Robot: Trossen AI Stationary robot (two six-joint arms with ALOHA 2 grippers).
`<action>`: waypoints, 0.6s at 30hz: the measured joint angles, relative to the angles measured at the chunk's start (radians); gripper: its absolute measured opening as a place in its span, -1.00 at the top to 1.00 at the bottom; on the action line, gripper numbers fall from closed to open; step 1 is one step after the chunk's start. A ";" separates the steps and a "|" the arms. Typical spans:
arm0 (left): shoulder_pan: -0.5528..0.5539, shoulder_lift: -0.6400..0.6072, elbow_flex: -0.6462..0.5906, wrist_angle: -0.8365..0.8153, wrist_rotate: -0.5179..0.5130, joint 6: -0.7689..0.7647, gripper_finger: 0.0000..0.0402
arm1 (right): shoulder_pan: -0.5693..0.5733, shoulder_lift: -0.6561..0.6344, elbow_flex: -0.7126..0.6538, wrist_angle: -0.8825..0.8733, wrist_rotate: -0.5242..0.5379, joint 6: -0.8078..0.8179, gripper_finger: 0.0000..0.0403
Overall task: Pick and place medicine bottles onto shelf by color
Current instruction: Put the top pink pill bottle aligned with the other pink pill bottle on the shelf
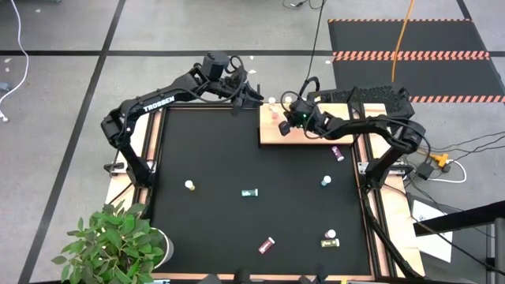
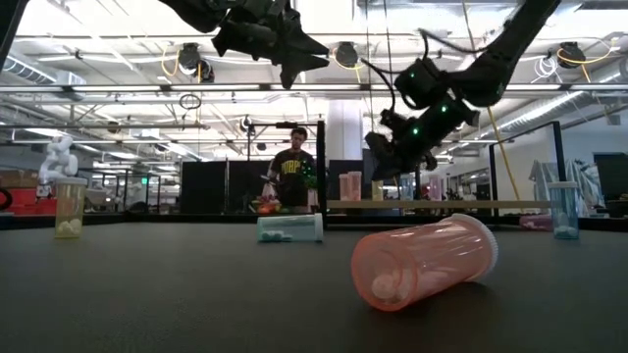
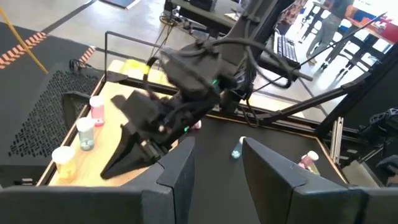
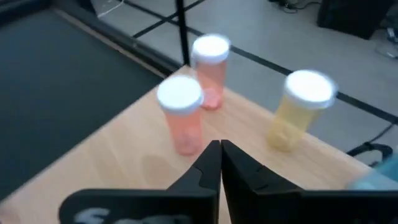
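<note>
The light wooden shelf [image 1: 312, 134] lies at the mat's far right. Upright on it stand two pink bottles [image 4: 181, 118] [image 4: 210, 68], a yellow one [image 4: 298, 109] and a blue one [image 3: 86, 134]. My right gripper [image 1: 286, 126] hovers over the shelf's left part, shut and empty [image 4: 221, 158], just short of the nearer pink bottle. My left gripper [image 1: 237, 99] is open and empty [image 3: 217, 168], raised above the mat's far edge, left of the shelf. Other bottles are on the black mat: orange [image 1: 189, 185], teal [image 1: 250, 192], blue [image 1: 326, 181], red [image 1: 267, 245], yellow-green [image 1: 330, 237].
A purple-red bottle [image 1: 338, 152] lies just off the shelf's near right corner. A potted plant [image 1: 118, 241] stands at the mat's near left corner. The wooden frame [image 1: 150, 142] edges the mat. A person [image 2: 292, 172] stands in the room far behind the table.
</note>
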 joint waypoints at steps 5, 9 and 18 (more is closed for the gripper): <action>0.001 0.000 0.000 0.000 0.000 -0.001 0.33 | -0.012 0.071 -0.001 0.083 -0.080 -0.027 1.00; 0.001 0.000 0.000 -0.007 0.000 -0.005 0.33 | -0.012 0.090 -0.001 0.074 -0.051 -0.014 1.00; 0.001 0.000 0.000 -0.006 0.000 -0.011 0.33 | -0.042 0.111 0.000 0.125 -0.045 -0.069 1.00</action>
